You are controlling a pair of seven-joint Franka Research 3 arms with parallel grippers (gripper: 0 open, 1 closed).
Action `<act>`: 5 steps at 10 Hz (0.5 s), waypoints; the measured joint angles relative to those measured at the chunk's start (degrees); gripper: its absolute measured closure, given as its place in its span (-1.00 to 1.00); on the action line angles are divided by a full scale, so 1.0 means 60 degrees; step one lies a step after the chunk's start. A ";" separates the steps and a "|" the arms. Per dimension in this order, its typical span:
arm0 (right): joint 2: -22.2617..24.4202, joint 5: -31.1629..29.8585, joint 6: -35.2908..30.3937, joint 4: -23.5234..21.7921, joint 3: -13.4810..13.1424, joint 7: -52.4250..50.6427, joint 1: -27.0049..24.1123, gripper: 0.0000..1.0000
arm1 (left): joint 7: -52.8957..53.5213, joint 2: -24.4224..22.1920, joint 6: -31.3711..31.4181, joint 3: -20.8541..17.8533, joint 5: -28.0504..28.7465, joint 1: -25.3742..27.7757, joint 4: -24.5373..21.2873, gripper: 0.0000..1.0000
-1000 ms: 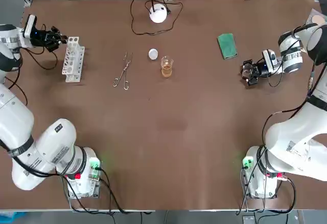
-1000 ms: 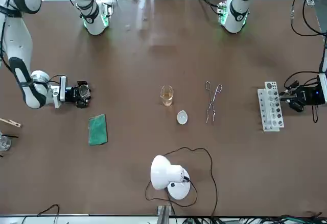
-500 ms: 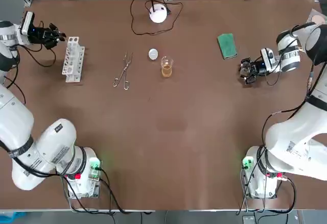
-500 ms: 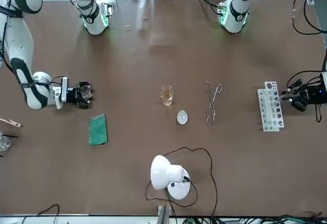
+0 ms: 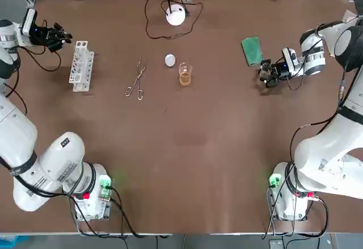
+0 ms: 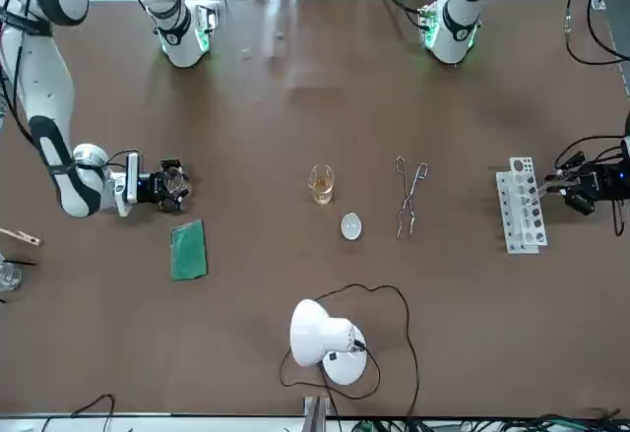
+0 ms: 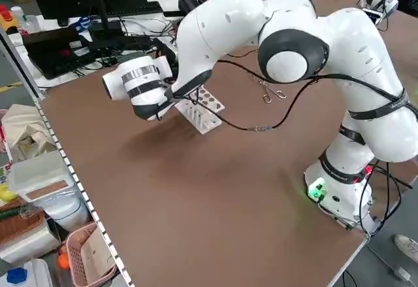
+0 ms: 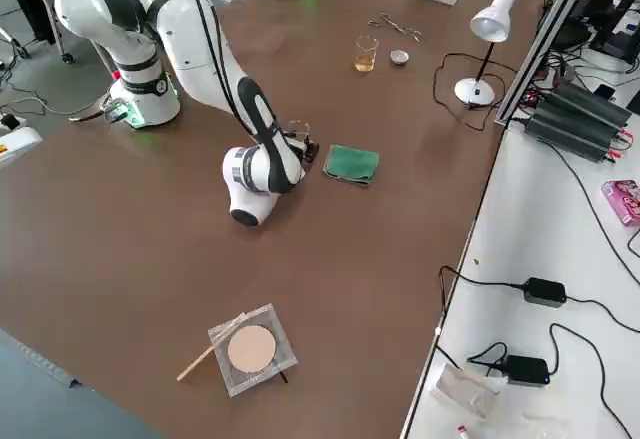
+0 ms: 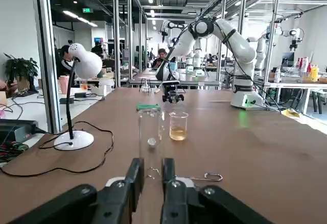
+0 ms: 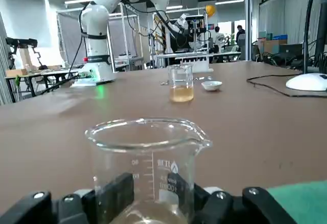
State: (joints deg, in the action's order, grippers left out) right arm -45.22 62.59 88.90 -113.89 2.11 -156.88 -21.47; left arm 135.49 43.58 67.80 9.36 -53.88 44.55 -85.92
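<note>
Since one second ago we have moved the right gripper [image 5: 265,74] sideways over the bench [image 5: 198,147], away from the edge and toward the middle. It is now much nearer to the green cloth [image 5: 252,51]. This gripper is clenched on a glass beaker [image 10: 148,152], whose wall stands between the two fingers in the right wrist view. We cannot tell if its bottom touches the bench or hangs just above it. The beaker came along with no visible tilt, so we judge that the grasp is firm and the carrying goes well.

Our left gripper [image 5: 58,35] has only risen a little, near the test tube rack [image 5: 80,64]. It grasps a test tube [image 9: 149,137], with both fingers closed tight on the glass. The rack now stands near this gripper but apart from it, in front of the fingertips.

Around the right gripper, the green cloth lies just beside it, on the side away from the arm's base. Straight ahead of its fingers, well apart, stands a small beaker with amber liquid [image 5: 185,75]. Just behind that one lies a white dish [image 5: 170,60]. Metal tongs [image 5: 136,79] lie between the small beaker and the rack. A white lamp [image 5: 176,15] stands far ahead of both grippers, at the back edge.
</note>
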 joint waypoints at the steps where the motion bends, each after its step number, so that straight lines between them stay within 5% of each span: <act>1: 0.0178 0.0245 -0.0019 -0.0111 0.0102 0.0131 0.0113 0.22 | -0.0019 -0.0099 0.0008 0.0034 0.0000 -0.0112 -0.0054 0.58; 5: 0.0935 0.1591 -0.0034 -0.1073 0.0228 0.0588 0.0920 0.22 | -0.0507 -0.0599 0.0078 0.0137 0.0001 -0.1197 -0.0227 0.58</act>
State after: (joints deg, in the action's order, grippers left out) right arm -39.61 72.14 88.69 -120.33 3.48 -153.35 -15.95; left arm 132.45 39.98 68.27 10.18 -53.87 37.37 -87.28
